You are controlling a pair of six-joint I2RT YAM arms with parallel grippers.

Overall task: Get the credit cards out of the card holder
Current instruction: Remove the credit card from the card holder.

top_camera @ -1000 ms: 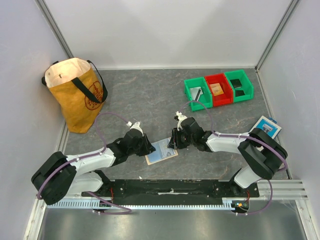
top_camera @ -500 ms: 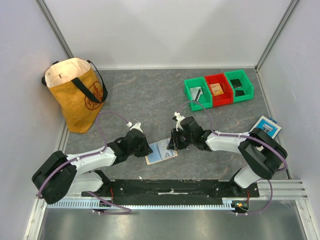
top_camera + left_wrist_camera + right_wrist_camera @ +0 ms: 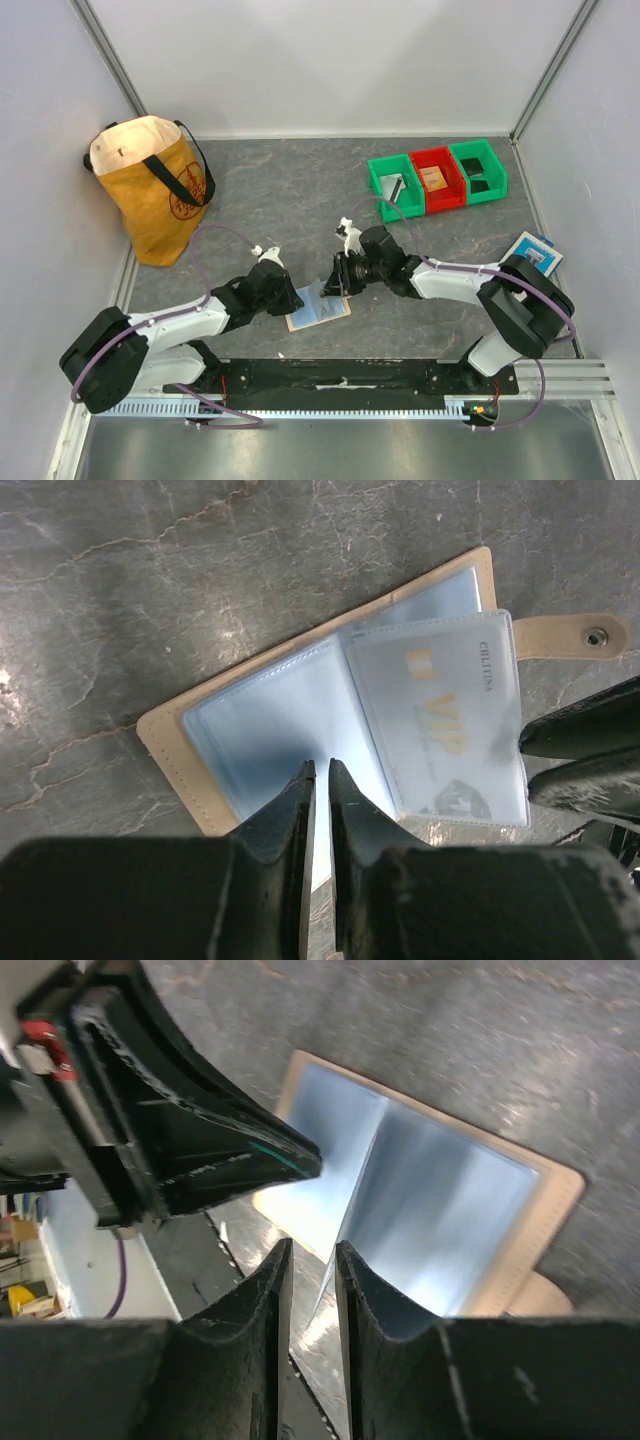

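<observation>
1. Stock: one card holder [image 3: 318, 309], tan, lying open at lower centre of the top view, showing pale blue sleeves.
2. One credit card [image 3: 440, 720] showing, pale, lettered "VIP", sitting inside a raised sleeve [image 3: 500, 680]; small print blurring.
3. Two grippers: left gripper [image 3: 320, 770], jaws nearly together, pressing on the left page and hiding the holder's near edge; right gripper [image 3: 312, 1248] slightly open at the raised sleeve's edge.
</observation>
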